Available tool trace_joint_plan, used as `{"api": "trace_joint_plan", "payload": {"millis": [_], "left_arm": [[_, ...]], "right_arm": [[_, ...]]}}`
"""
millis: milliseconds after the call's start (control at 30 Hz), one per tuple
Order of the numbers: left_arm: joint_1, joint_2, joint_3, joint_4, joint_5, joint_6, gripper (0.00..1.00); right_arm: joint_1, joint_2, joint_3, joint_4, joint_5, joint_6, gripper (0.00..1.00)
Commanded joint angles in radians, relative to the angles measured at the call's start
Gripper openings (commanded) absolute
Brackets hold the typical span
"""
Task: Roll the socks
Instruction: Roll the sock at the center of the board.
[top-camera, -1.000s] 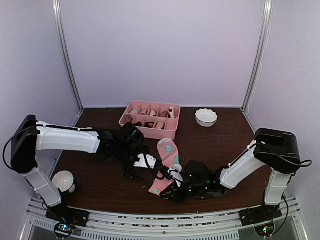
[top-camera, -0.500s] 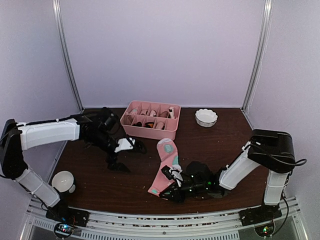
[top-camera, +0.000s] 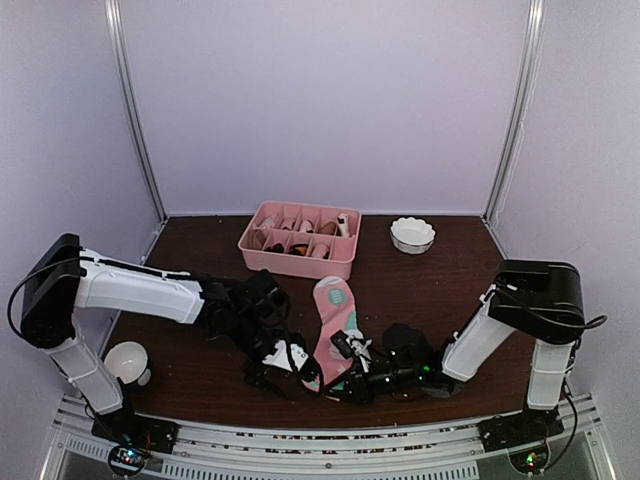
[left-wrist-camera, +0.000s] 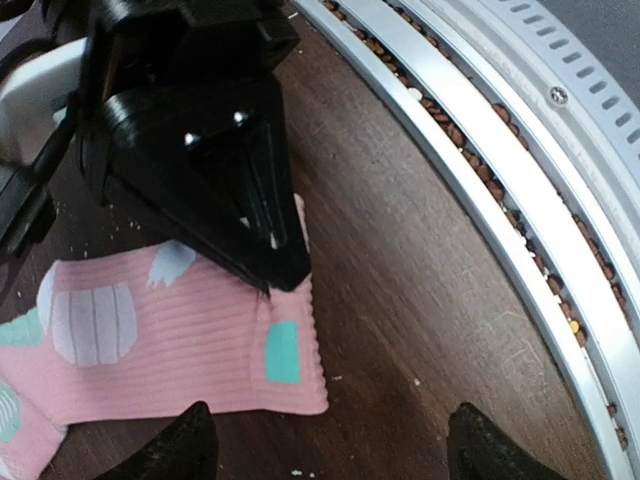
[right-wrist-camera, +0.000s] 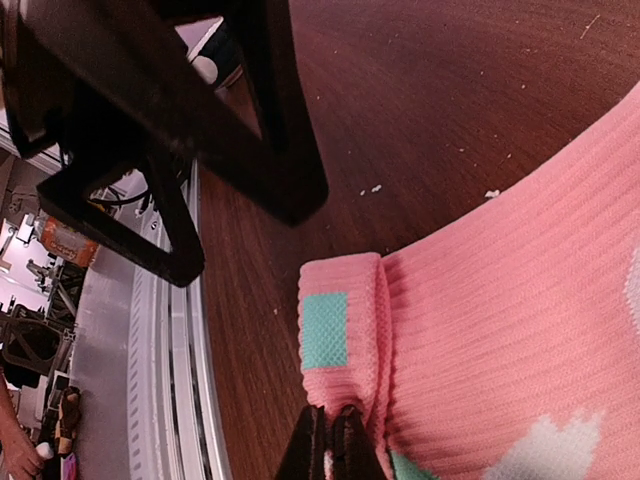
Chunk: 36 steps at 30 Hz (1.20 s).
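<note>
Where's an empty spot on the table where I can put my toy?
Bare wood lies between the white bowl and the right arm, and in the back left corner beside the pink tray. The front middle is crowded: the left hand and right hand meet at the pink sock.

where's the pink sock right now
The pink sock lies mid-table in the top view, in front of the tray, its near end pinched by the right hand, left hand open beside it.
</note>
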Motion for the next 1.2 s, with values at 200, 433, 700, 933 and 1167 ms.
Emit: {"api": "trace_joint_plan", "payload": {"millis": [200, 433, 700, 933, 1167], "left_arm": [[-0.100, 0.019, -0.070, 0.273, -0.122, 0.028, 0.51], [-0.117, 0.058, -0.083, 0.306, -0.175, 0.022, 0.39], [-0.117, 0.095, -0.085, 0.324, -0.218, -0.011, 0.44], [-0.134, 0.087, -0.112, 0.358, -0.228, -0.023, 0.38], [-0.155, 0.044, -0.159, 0.406, -0.244, -0.037, 0.37]], "right_arm": [[-0.019, 0.045, -0.040, -0.258, -0.016, 0.023, 0.00], [-0.025, 0.044, -0.040, -0.257, -0.028, 0.025, 0.00], [-0.029, 0.041, -0.044, -0.253, -0.035, 0.028, 0.00], [-0.031, 0.053, -0.037, -0.235, -0.046, 0.042, 0.00], [-0.033, 0.054, -0.037, -0.229, -0.053, 0.052, 0.00]]}}
